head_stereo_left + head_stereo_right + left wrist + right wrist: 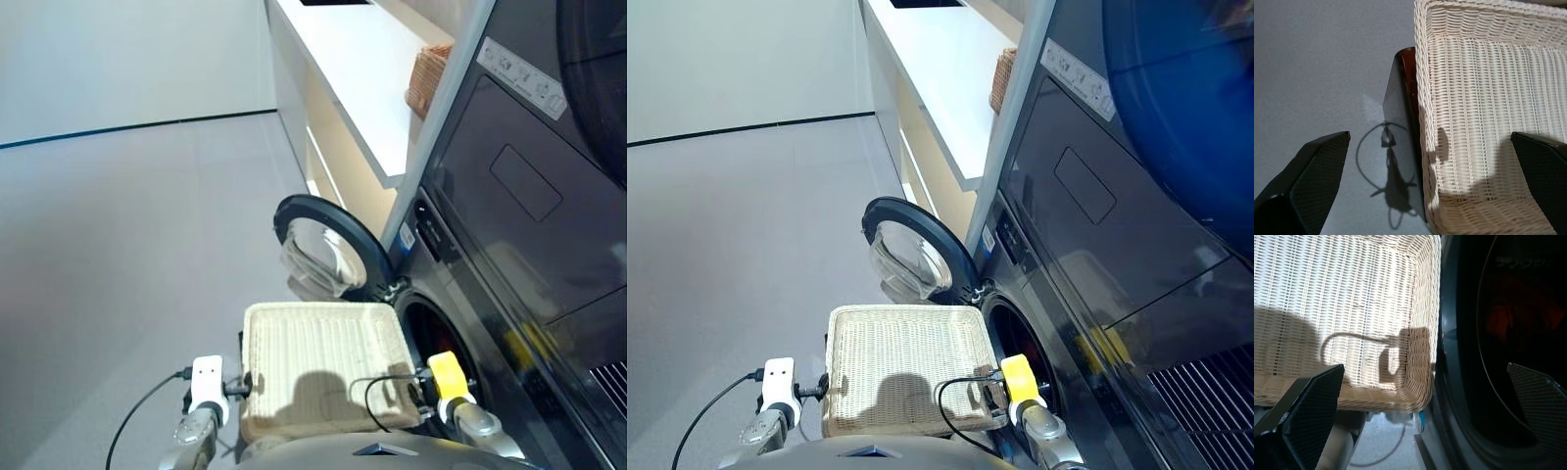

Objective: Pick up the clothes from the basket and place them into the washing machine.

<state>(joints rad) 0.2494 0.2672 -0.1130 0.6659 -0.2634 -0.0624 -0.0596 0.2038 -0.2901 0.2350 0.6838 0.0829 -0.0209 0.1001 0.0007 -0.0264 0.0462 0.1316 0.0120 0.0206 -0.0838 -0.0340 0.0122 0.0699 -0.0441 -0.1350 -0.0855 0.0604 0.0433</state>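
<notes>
The cream-white woven basket (323, 357) stands in front of me, and its inside shows only bare weave. Just to its right is the dark grey washing machine (460, 323) with its drum mouth (1508, 333) uncovered. The round glass door (323, 245) is swung open beyond the basket. Deep in the drum, coral-red clothes (1518, 318) show dimly. My left gripper (1430, 137) is open, straddling the basket's left rim. My right gripper (1425, 366) is open over the basket's right rim, next to the drum mouth. Neither holds anything.
A dark flat-panelled appliance (529, 176) with a white sticker sits above the machine. A small brown wicker basket (429, 78) rests on the white counter (353, 59) behind. A dark stand (1403, 107) carries the basket. Grey floor (118, 245) spreads to the left.
</notes>
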